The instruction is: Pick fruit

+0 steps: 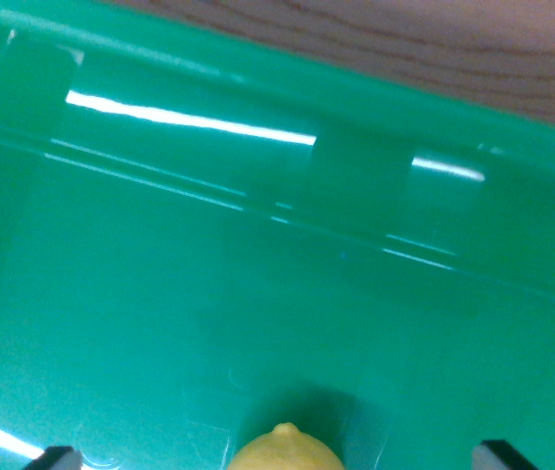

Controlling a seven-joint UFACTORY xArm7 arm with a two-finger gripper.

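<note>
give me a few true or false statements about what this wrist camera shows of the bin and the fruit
1. A yellow lemon-like fruit with a pointed tip shows at the bottom edge of the view. True.
2. The fruit lies in a red metal tray. False: it is in a glossy green plastic bin.
3. A brown wood-grain surface shows beyond the bin's rim at the top. True.
4. Several fruits crowd the bin floor. False: only one is in view.
5. The two dark jaw tips at the bottom corners touch the fruit. False: they stand apart from it, one on each side.
</note>
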